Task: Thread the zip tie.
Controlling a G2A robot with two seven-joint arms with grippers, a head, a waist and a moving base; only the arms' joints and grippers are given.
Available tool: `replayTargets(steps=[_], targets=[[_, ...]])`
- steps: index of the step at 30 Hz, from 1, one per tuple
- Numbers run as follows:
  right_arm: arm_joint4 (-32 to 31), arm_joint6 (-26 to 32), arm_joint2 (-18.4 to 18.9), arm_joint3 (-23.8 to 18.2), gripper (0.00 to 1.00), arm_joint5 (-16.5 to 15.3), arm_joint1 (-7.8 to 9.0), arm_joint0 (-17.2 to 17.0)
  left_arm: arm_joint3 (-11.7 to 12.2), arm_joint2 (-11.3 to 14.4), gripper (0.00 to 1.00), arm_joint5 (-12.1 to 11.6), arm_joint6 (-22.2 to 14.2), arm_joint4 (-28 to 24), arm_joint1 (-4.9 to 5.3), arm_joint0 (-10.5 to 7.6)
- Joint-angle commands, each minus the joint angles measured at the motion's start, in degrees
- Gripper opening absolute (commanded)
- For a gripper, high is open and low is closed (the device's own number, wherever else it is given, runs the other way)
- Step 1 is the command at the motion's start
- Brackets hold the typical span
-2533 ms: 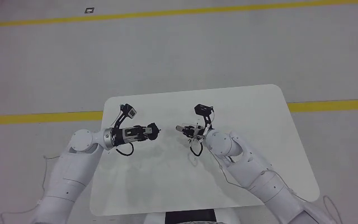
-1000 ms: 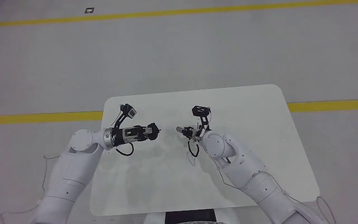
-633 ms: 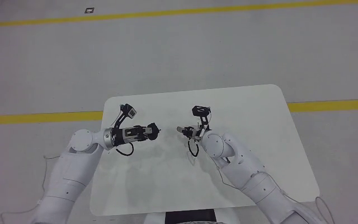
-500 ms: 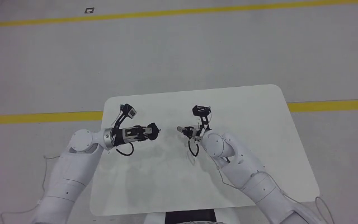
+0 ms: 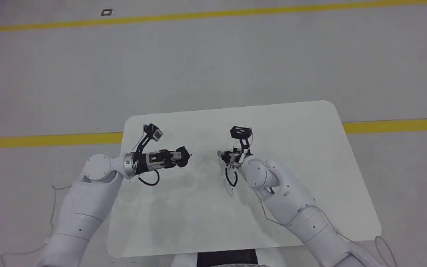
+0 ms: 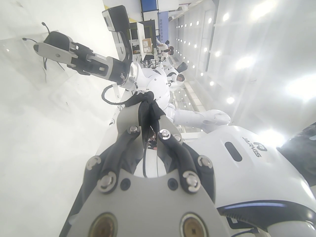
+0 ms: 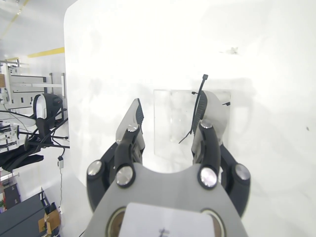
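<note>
My left gripper (image 6: 147, 99) is shut on a thin black zip tie (image 6: 145, 149), which runs back between its fingers. In the top view the left gripper (image 5: 185, 156) faces my right gripper (image 5: 221, 156) across a short gap above the white table (image 5: 300, 133). My right gripper (image 7: 170, 99) is open. A second black zip tie (image 7: 199, 104) lies along the inner pad of one of its fingers, unclamped, with its head pointing away from the wrist. The left wrist view shows the right gripper (image 6: 47, 48) side-on with that zip tie (image 6: 45, 67) hanging from it.
A clear plastic tray (image 7: 170, 129) lies on the table under the right gripper, also visible in the top view as the tray (image 5: 230, 185). Small dark specks (image 7: 232, 50) dot the table. Bare table stretches to the right and towards the front edge.
The right gripper's tip has drawn back slightly from the left gripper, widening the gap. The left arm has stayed still.
</note>
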Motion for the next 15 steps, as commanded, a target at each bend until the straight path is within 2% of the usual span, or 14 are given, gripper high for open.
replayTargets(steps=[1, 6, 15], targets=[[-0.3, 0.1, 0.2, 0.1, 0.44, 0.0, -0.11, -0.1, 0.0, 0.0, 0.0, 0.0, 0.0, 0.0, 0.0, 0.0], [-1.2, 0.5, 0.7, 0.2, 0.42, 0.0, -0.39, -0.4, 0.0, 0.0, 0.0, 0.0, 0.0, 0.0, 0.0, 0.0], [-2.5, 1.5, 1.7, -0.3, 0.31, 0.0, -0.92, -1.1, 0.0, 0.0, 0.0, 0.0, 0.0, 0.0, 0.0, 0.0]])
